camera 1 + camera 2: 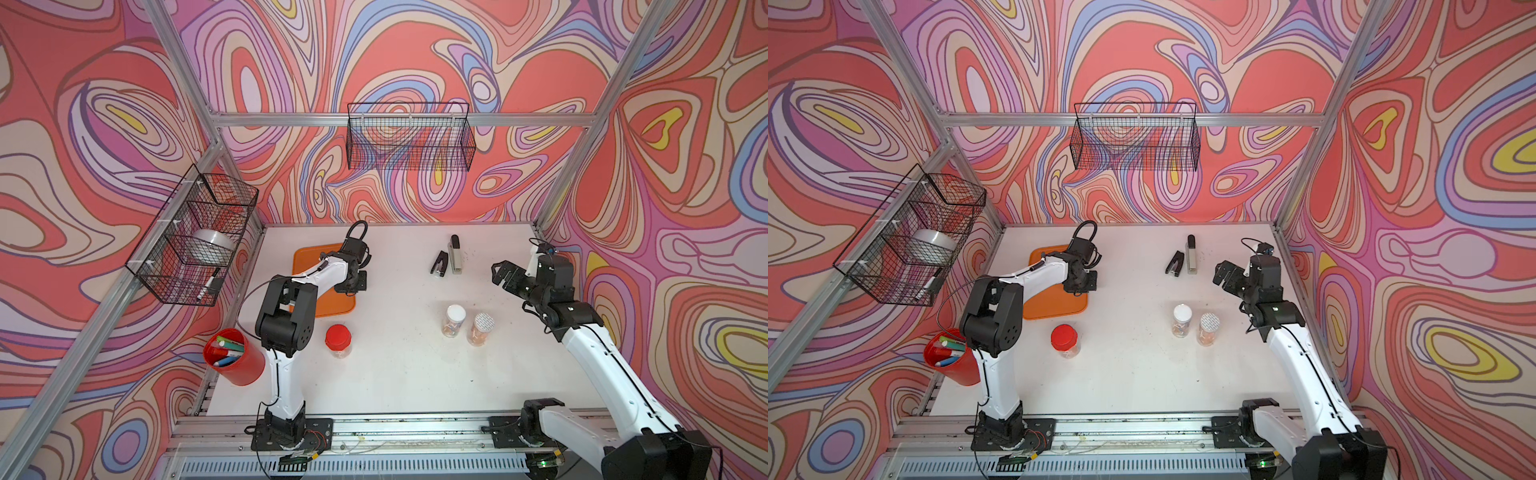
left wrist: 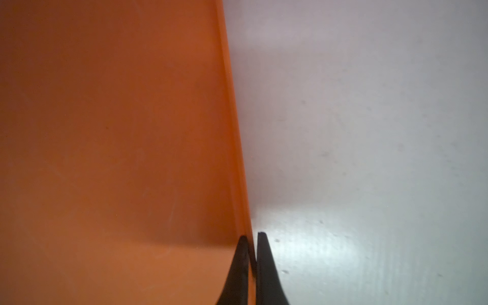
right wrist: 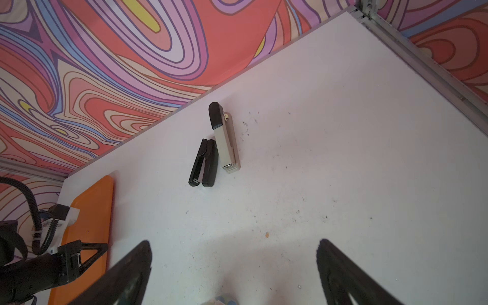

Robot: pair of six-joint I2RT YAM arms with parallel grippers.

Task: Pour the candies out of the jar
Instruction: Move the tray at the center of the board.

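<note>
Red-lid jar upright nr orange tray, lid on.

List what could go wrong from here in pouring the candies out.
1. The red-lidded jar, white-lidded jar and patterned-lid jar are all capped; tipping one now pours nothing.
2. The white-lidded and patterned-lid jars stand close together; the open right end effector might knock one while taking the other.
3. The left end effector looks shut on the rim of the orange tray; pulling may tilt it.
</note>
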